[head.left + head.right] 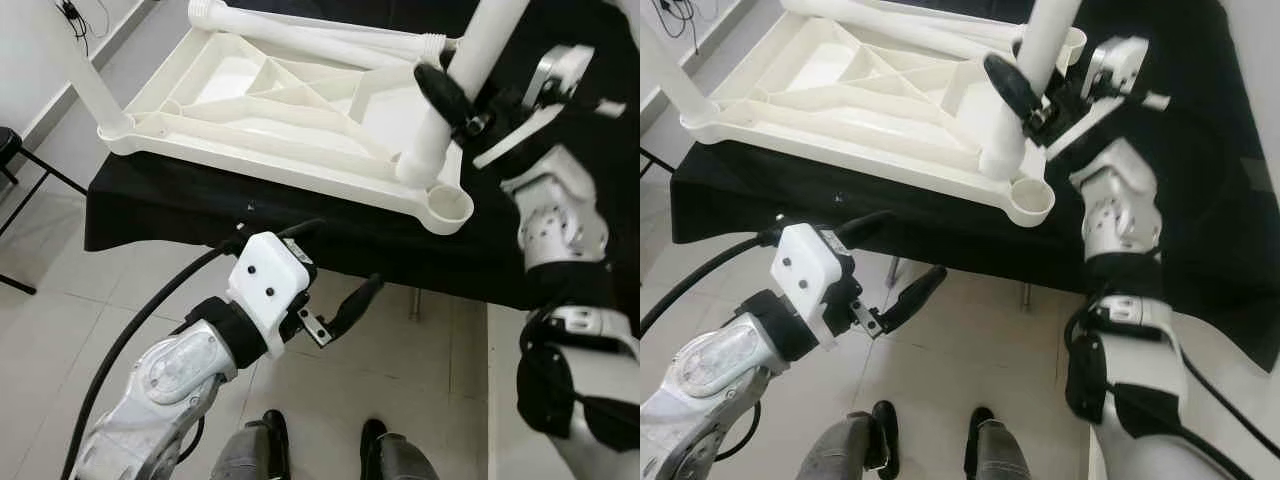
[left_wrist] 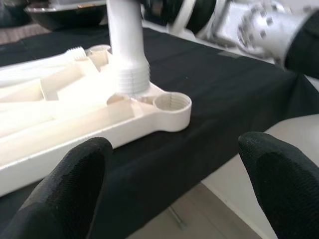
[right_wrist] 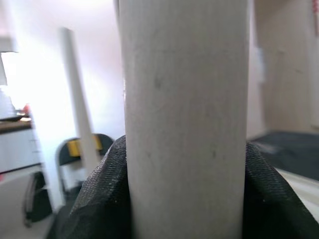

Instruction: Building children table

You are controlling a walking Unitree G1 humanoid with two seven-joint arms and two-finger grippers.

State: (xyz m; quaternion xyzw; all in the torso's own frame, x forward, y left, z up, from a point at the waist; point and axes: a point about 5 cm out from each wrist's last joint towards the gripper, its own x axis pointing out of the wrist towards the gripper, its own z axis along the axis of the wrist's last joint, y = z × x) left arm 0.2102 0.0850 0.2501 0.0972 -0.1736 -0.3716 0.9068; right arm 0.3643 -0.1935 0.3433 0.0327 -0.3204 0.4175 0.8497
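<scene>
White table leg (image 1: 470, 70) clamped by right gripper (image 1: 455, 105), threaded socket (image 1: 449, 205) beside.

Your tabletop (image 1: 300, 110) lies upside down on the worktop (image 1: 200, 215).
One leg (image 1: 455, 90) stands near its right corner socket (image 1: 448, 205); another (image 1: 310, 25) lies behind.

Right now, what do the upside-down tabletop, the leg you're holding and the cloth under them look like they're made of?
The tabletop looks like moulded cream plastic: ribbed underside, smooth matte sheen. The leg, held by the right gripper, seems the same plastic, with moulded threads at its base. The cloth looks like matte black fabric, draping over the edge.
</scene>
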